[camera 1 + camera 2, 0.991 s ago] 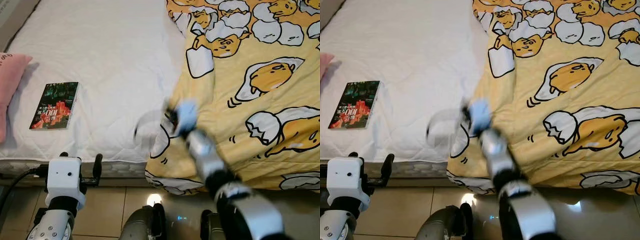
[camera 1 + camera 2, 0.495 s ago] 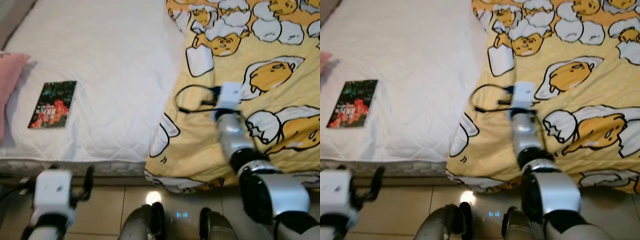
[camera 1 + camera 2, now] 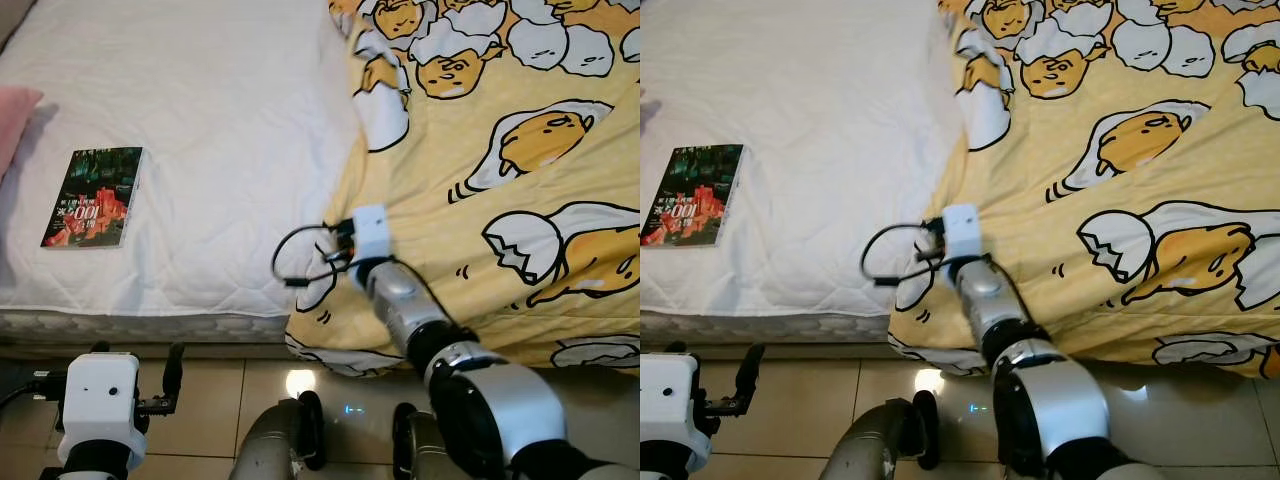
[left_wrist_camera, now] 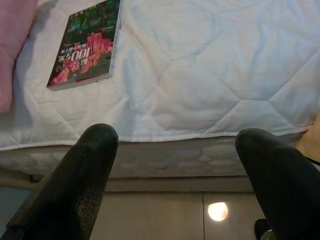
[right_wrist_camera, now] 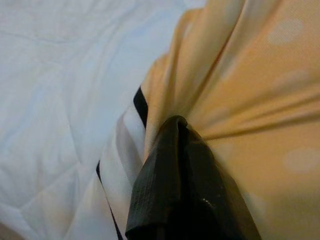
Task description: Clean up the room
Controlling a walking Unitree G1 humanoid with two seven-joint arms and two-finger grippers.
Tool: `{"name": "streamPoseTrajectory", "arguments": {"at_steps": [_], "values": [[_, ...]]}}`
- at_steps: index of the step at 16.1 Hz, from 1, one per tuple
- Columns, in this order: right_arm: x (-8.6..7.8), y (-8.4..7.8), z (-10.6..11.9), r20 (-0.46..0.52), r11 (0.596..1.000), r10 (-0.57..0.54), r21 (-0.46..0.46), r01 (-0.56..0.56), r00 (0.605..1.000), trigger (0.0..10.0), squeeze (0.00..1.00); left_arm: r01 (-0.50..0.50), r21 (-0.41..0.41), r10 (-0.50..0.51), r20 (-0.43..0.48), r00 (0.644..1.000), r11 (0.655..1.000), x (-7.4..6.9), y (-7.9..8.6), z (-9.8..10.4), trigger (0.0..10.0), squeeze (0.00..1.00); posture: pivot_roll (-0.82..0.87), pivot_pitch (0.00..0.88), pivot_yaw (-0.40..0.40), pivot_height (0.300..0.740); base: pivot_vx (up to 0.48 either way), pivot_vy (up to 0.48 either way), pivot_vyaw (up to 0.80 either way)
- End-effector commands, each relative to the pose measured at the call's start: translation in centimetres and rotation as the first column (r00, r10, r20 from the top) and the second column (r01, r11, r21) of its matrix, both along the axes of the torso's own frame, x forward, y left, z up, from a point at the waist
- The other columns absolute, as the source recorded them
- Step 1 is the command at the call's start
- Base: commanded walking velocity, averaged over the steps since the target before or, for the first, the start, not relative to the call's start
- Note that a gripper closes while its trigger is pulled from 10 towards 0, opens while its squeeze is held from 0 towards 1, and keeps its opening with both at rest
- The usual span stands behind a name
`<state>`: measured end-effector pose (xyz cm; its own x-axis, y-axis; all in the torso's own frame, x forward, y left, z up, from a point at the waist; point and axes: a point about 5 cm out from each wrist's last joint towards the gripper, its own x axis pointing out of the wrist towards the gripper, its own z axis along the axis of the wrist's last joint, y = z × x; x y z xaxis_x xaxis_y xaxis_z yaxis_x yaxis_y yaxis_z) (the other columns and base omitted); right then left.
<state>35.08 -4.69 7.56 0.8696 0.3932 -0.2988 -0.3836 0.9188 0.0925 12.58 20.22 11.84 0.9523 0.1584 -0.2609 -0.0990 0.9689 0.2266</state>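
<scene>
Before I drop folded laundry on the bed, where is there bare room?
The white mattress is bare between the book and the yellow blanket. The right side is crowded: the right gripper pinches the blanket's edge there.

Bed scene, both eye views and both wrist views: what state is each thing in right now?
Blanket: spread over the bed's right part, edge bunched and pinched.
Right gripper: shut on the blanket's edge.
Left gripper: open, low before the bed's side, holding nothing.
Book: closed, lying flat on the mattress.
Mattress: left part uncovered.
Pillow: at the bed's left edge.
</scene>
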Motion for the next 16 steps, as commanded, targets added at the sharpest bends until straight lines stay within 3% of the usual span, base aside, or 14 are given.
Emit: {"name": "streamPoseTrajectory", "arguments": {"at_steps": [1, 2, 4, 7, 8, 10, 11, 12, 13, 14, 16], "values": [[-1.8, 2.1, -1.7, -0.08, 0.994, 0.112, 0.023, -0.111, 0.99, 9.7, 0.0, -0.004, 0.013, 0.005, -0.018, 1.0, 1.0, -0.2, 0.1, -0.1, 10.0, 0.0, 0.24, 0.324, 0.135, 0.74, 0.0, 0.0, 0.0], [-2.5, 2.8, -2.2, -0.093, 0.987, 0.158, 0.05, -0.153, 0.983, 9.3, 0.0, -0.002, 0.011, 0.002, -0.018, 1.0, 1.0, -0.1, 0.0, -0.2, 10.0, 0.0, 0.23, 0.324, 0.134, 0.74, 0.0, 0.0, 0.0], [-3.2, 3.5, -2.6, -0.095, 0.978, 0.205, 0.069, -0.199, 0.974, 10.0, 0.0, -0.002, 0.009, 0.002, -0.018, 1.0, 1.0, 0.0, 0.0, -0.3, 10.0, 0.0, 0.23, 0.32, 0.133, 0.74, 0.0, 0.0, 0.0], [-5.0, 5.3, -3.0, -0.085, 0.898, 0.398, 0.238, -0.37, 0.913, 10.0, 0.0, -0.004, 0.001, 0.004, -0.006, 1.0, 1.0, 0.7, -0.2, -0.5, 10.0, 0.0, 0.2, 0.31, 0.124, 0.74, 0.0, 0.0, 0.0], [-5.6, 5.4, -3.2, -0.068, 0.852, 0.482, 0.269, -0.449, 0.874, 10.0, 0.0, -0.006, -0.007, 0.006, 0.003, 1.0, 1.0, 1.1, -0.3, -0.6, 10.0, 0.0, 0.19, 0.304, 0.123, 0.74, 0.0, 0.0, 0.0], [-8.0, 5.6, -4.4, -0.071, 0.728, 0.653, 0.334, -0.599, 0.754, 10.0, 0.0, -0.001, -0.016, 0.001, 0.011, 1.0, 1.0, 1.4, -0.5, -0.7, 10.0, 0.0, 0.17, 0.291, 0.121, 0.74, 0.0, 0.0, 0.0], [-9.3, 5.4, -5.4, -0.076, 0.699, 0.696, 0.3, -0.649, 0.714, 10.0, 0.0, -0.001, -0.018, 0.001, 0.014, 1.0, 1.0, 1.6, -0.6, -0.9, 10.0, 0.0, 0.17, 0.283, 0.12, 0.74, 0.0, 0.0, 0.0], [-9.7, 5.3, -5.8, -0.075, 0.696, 0.703, 0.272, -0.664, 0.707, 10.0, 0.0, -0.001, -0.019, 0.002, 0.015, 1.0, 1.0, 1.7, -0.6, -0.9, 10.0, 0.0, 0.16, 0.281, 0.12, 0.74, 0.0, 0.0, 0.0], [-8.8, 4.7, -5.2, 0.012, 0.797, 0.587, 0.167, -0.58, 0.81, 10.0, 0.0, -0.001, -0.02, 0.001, 0.024, 1.0, 1.0, 2.1, -0.5, -0.9, 10.0, 0.0, 0.15, 0.271, 0.124, 0.74, 0.0, 0.0, 0.0], [-6.9, 4.1, -3.2, 0.131, 0.882, 0.431, 0.146, -0.447, 0.893, 10.0, 0.0, 0.001, -0.02, 0.0, 0.033, 0.999, 1.0, 2.5, -0.4, -1.0, 10.0, 0.0, 0.15, 0.263, 0.125, 0.74, 0.0, 0.0, 0.0], [-4.2, 3.1, 0.0, 0.281, 0.94, 0.273, 0.123, -0.317, 0.92, 10.0, 0.0, 0.002, -0.017, -0.002, 0.039, 0.999, 1.0, 2.9, -0.3, -1.1, 10.0, 0.0, 0.14, 0.257, 0.129, 0.74, 0.0, 0.0, 0.0]]}}
